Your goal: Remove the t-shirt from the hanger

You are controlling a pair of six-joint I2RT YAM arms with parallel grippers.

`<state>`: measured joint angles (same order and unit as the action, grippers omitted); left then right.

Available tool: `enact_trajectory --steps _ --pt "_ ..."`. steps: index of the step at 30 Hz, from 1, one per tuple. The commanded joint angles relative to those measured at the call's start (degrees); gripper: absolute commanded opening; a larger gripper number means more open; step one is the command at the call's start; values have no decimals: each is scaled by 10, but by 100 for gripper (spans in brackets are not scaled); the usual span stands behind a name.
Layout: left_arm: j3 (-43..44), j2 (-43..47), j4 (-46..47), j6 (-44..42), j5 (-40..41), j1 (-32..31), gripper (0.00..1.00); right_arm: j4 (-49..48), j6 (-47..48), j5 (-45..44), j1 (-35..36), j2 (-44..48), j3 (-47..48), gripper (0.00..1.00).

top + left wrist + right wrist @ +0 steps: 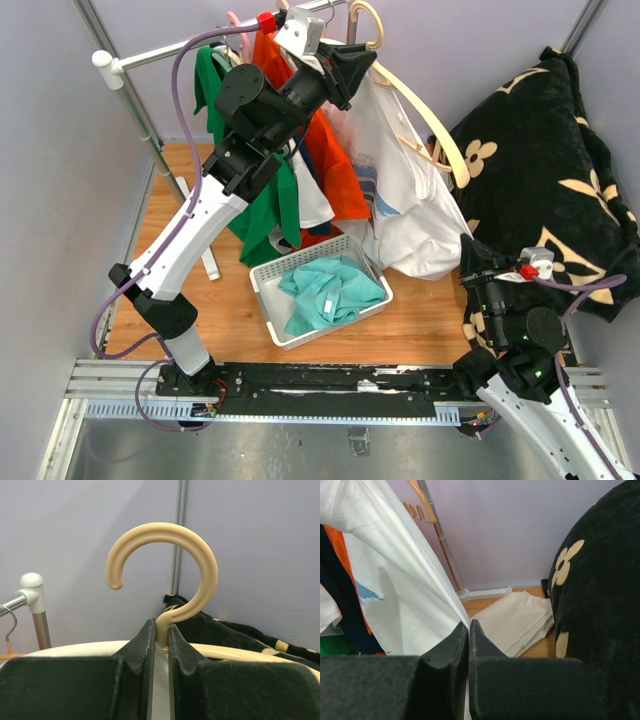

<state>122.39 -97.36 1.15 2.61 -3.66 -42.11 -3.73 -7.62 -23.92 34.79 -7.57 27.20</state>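
left pincer [161, 630] clamps hanger [209, 570] neck | right pincer [468, 630] pinches white t-shirt [405, 595] edge below hanger | removal: grips set, pull-off pending

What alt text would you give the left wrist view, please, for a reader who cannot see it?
The left gripper is shut on the neck of a beige hanger, whose hook curls up clear of any rail. Behind are a lilac wall and a rail's white end cap.

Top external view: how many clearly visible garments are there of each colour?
Green hanging fabric garment: 1
Orange hanging fabric garment: 1
White fabric t-shirt on beige plastic hanger: 1
Teal fabric garment in white plastic basket: 1
Total: 4, hidden pieces behind excluded
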Motion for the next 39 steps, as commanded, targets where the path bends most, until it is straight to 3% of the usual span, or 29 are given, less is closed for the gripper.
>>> enact_trajectory --steps 1,5,10,14,26,39 --pt "30 18 69 5 9 12 1 27 -25 -27 7 10 -17 1" --pt "7 27 77 9 -2 12 1 30 -28 0 7 8 -20 5" --pt "-43 46 90 8 -14 12 1 32 -6 8 8 -5 6 40" --pt "-98 73 107 9 -25 12 1 23 22 0 7 -20 35 51" --pt "-205 98 119 4 -59 1 0 -12 117 54 8 -80 165 64" --pt "-202 58 101 -9 -40 -42 1 -12 141 208 7 -169 284 70"
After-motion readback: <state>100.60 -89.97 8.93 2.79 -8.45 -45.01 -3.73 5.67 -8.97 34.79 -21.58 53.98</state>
